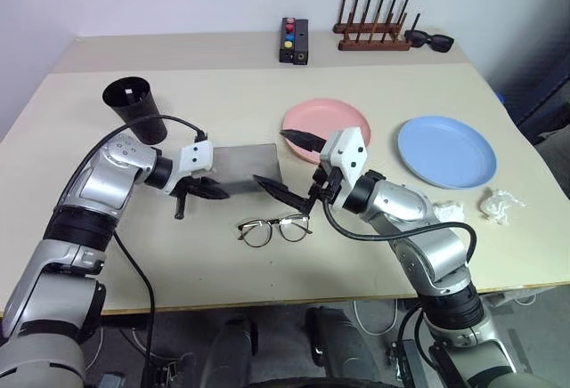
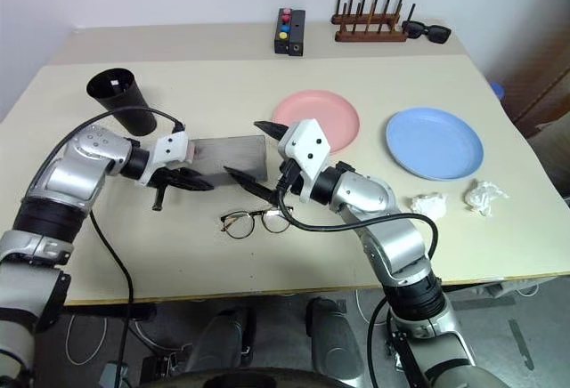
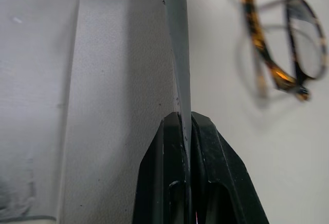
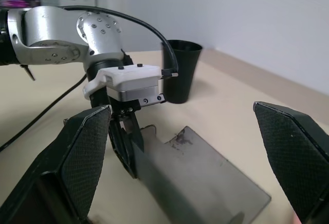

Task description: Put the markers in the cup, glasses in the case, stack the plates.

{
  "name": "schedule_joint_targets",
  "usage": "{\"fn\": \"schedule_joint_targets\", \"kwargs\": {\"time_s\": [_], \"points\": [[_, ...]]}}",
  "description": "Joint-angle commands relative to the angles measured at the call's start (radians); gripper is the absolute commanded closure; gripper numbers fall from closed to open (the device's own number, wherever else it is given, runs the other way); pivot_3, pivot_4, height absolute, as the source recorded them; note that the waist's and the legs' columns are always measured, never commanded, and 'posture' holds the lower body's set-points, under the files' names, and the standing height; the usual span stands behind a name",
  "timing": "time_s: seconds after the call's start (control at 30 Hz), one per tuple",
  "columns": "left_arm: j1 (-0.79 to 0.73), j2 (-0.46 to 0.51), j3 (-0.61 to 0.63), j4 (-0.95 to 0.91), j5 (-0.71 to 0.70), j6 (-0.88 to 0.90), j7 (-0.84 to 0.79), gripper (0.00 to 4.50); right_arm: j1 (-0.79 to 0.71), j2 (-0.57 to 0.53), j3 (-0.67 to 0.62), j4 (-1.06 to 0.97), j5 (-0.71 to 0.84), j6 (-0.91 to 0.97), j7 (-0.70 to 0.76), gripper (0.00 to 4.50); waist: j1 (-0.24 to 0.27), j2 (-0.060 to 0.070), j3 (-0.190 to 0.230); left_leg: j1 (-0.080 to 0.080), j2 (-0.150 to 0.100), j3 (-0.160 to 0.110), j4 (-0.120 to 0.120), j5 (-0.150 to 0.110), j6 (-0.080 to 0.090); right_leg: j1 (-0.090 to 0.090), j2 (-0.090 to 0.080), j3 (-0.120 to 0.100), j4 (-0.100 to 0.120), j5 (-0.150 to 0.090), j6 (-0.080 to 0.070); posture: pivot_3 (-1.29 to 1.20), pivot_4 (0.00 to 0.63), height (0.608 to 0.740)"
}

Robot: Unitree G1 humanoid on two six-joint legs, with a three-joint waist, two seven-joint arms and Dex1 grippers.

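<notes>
My left gripper [image 1: 209,189] is shut on the thin edge of the grey case [image 1: 245,167], and the lid [image 3: 177,54] is pinched between its fingers. My right gripper [image 1: 289,165] hovers open and empty over the case's right end, beside the pink plate [image 1: 334,114]. The glasses [image 1: 274,228] lie on the table just in front of the case. Further right sits the blue plate [image 1: 445,150]. The black cup [image 1: 136,108] stands upright behind my left arm. A slim dark stick [image 1: 181,203] under my left gripper is part of the gripper, not a marker.
Crumpled white paper [image 1: 503,203] lies near the table's right edge, with another wad [image 1: 450,212] by my right forearm. At the back stand a black button box [image 1: 294,41], a wooden peg rack [image 1: 372,32] and black sunglasses [image 1: 429,41].
</notes>
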Motion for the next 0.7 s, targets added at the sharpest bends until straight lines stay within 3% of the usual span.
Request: {"fn": "schedule_joint_targets", "kwargs": {"time_s": [0.03, 0.6, 0.7], "points": [[0.017, 0.012, 0.010, -0.080, -0.020, 0.034, 0.000, 4.46, 0.021, -0.054, 0.015, -0.074, 0.017, 0.010, 0.059, 0.00, 0.002, 0.000, 0.000, 0.000, 0.000, 0.000, 0.000, 0.000, 0.000, 0.000, 0.000, 0.000, 0.000, 0.000, 0.000, 0.00, 0.150, 0.735], [0.100, 0.019, -0.002, -0.208, -0.024, 0.178, 0.039, 4.46, 0.055, -0.212, 0.047, -0.072, -0.055, 0.061, 0.126, 0.00, -0.001, 0.000, 0.000, 0.000, 0.000, 0.000, 0.000, 0.000, 0.000, 0.000, 0.000, 0.000, 0.000, 0.000, 0.000, 0.00, 0.150, 0.735], [0.104, 0.021, 0.004, -0.223, -0.032, 0.207, 0.044, 3.50, 0.067, -0.221, 0.040, -0.074, -0.060, 0.054, 0.128, 0.00, -0.001, 0.000, 0.000, 0.000, 0.000, 0.000, 0.000, 0.000, 0.000, 0.000, 0.000, 0.000, 0.000, 0.000, 0.000, 0.00, 0.150, 0.735]]}}
